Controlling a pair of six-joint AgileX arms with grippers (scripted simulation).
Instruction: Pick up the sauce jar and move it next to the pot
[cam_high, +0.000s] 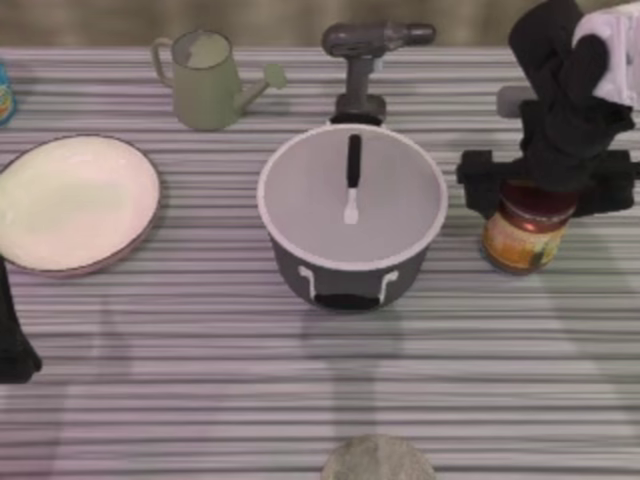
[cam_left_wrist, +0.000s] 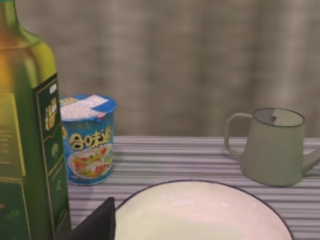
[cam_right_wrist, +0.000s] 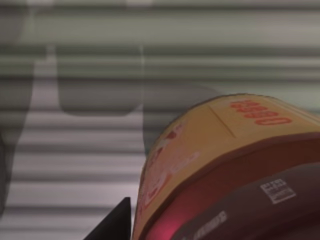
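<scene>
The sauce jar (cam_high: 520, 235), with an orange-yellow label and reddish-brown contents, stands just right of the pot, a small gap between them. My right gripper (cam_high: 547, 185) comes down over its lid and is shut on it. In the right wrist view the sauce jar (cam_right_wrist: 225, 165) takes up the lower right, with one dark fingertip (cam_right_wrist: 117, 222) against its side. The pot (cam_high: 350, 215) is dark grey with a light grey lid and a black-and-white bar handle, at the table's middle. My left gripper (cam_high: 15, 350) is parked at the left edge, open and holding nothing.
A pinkish-cream bowl (cam_high: 75, 200) lies at the left. An olive-green watering can (cam_high: 205, 80) and a grey drill (cam_high: 365, 60) stand at the back. A blue noodle cup (cam_left_wrist: 87, 140) and a green bottle (cam_left_wrist: 25, 140) are far left. A grey round object (cam_high: 378, 460) sits at the front edge.
</scene>
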